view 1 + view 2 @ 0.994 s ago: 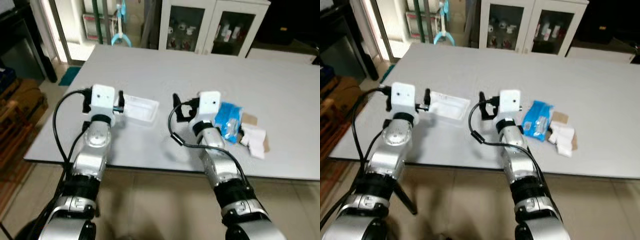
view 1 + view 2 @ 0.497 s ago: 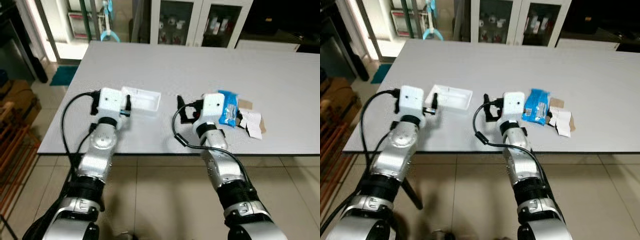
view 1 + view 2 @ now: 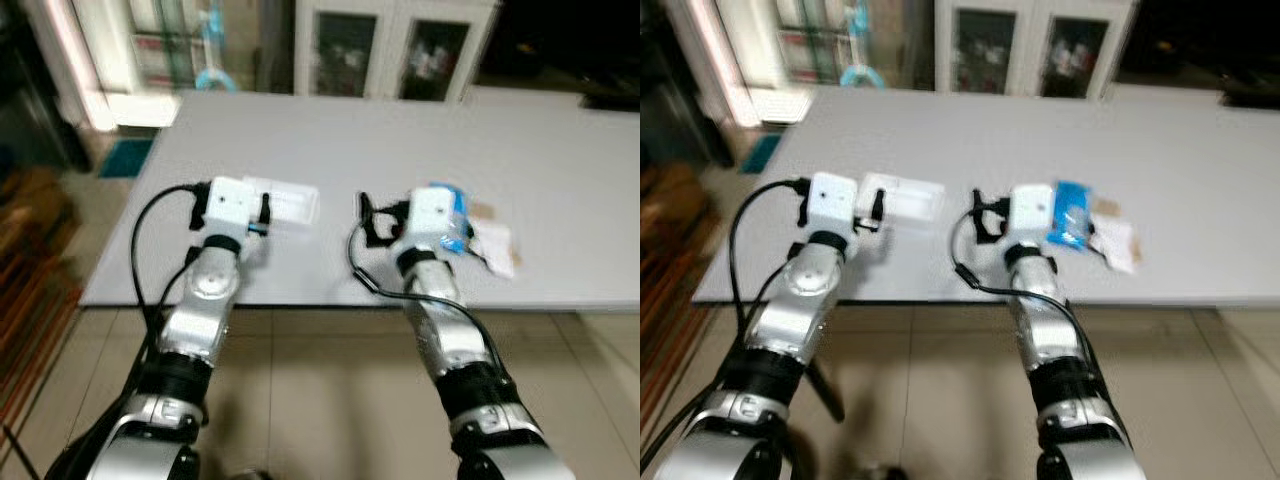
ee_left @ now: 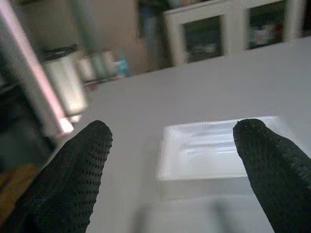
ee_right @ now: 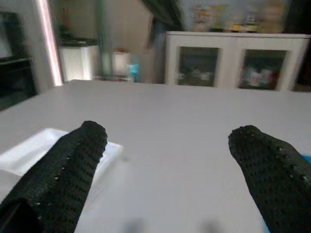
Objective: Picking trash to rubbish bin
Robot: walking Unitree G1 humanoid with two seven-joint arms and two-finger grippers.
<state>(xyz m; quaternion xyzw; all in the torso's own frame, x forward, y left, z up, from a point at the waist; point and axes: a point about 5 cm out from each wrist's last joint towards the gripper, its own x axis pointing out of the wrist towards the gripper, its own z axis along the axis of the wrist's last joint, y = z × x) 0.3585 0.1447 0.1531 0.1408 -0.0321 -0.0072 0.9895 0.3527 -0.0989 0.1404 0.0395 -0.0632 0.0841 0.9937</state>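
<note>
Left gripper point(image 4: 170, 179) spread wide, holding nothing, fingers point(image 4: 73, 174) aimed at the white plastic tray point(image 4: 218, 155), which lies on the grey table point(image 3: 400, 140) just beyond it. Right gripper point(image 5: 165, 174) also spread and empty; blue packet point(image 3: 1070, 215) and crumpled paper point(image 3: 1112, 240) lie just beside it, on the side away from the tray. Judgement: straddle the tray's near rim squarely, stay low, and close only once both fingers flank the wall.

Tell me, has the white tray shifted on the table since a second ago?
No. The white tray sits in the same spot relative to the blue packet and the table edge; the whole picture shifted because the camera moved.
</note>
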